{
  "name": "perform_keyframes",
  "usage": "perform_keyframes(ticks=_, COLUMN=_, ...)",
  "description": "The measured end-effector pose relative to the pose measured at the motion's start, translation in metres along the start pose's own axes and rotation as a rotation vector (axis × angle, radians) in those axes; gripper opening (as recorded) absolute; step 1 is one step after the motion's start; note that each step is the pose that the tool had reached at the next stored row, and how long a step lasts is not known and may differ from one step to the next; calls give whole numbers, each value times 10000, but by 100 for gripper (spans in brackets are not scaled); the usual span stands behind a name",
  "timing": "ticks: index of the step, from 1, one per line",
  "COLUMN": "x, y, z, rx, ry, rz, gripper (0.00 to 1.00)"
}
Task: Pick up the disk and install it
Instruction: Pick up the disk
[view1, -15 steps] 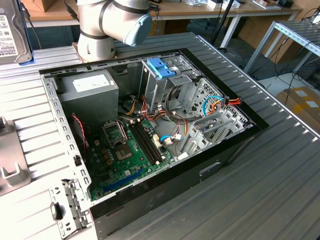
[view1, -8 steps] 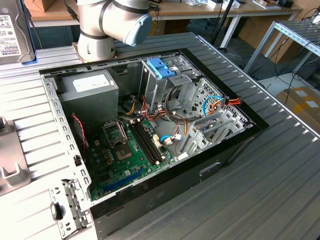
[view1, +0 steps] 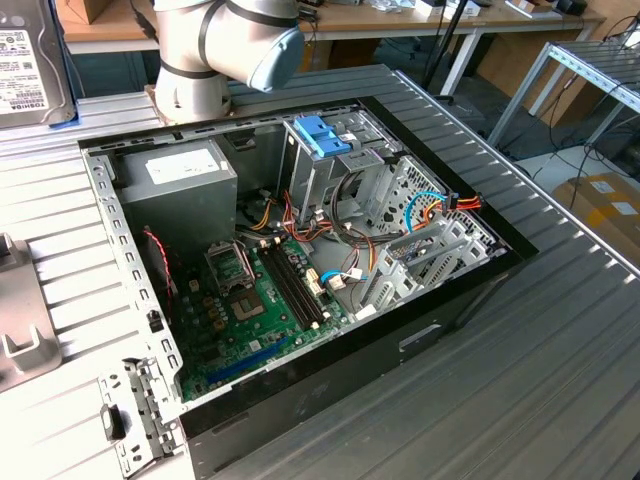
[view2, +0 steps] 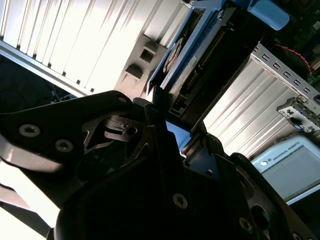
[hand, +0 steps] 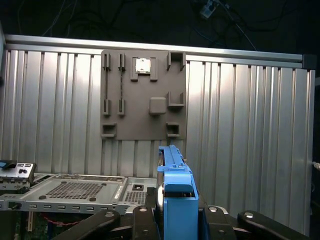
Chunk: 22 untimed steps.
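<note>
The disk (hand: 175, 175), a flat dark metal hard drive with a white printed label and blue plastic side rails, was off the table and in the black gripper (hand: 176, 216), whose jaws were clamped on it from either side of its thin body, so that in the first wrist view it stood edge-on with a blue rail facing the camera. In the exterior view the same disk (view1: 30, 60) sat at that view's upper left corner, label showing, well apart from the open black desktop computer case (view1: 330, 400). It was probably dense and quite rigid, with smooth metal that could slip under a light squeeze, and it would not take a knock well. The solid body looked like the place to hold it, leaving its connector end (view2: 197, 82) and the snap-in rails free. The grey robot arm (view1: 225, 45) rose at the far side of the case in the exterior view. The wrist pointed the disk out over the ribbed metal table (hand: 240, 125), towards a grey moulded fixture plate (hand: 144, 112) lying on it.
</note>
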<state>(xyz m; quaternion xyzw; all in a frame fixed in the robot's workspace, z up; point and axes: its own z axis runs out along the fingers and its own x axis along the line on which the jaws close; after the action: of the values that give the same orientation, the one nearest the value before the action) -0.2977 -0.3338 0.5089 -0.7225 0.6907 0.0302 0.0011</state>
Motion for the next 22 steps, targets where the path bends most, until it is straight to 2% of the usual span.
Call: perform_keyframes(ticks=22, x=5, y=-125, z=-5, rx=-1, ry=0, rz=0, gripper=37)
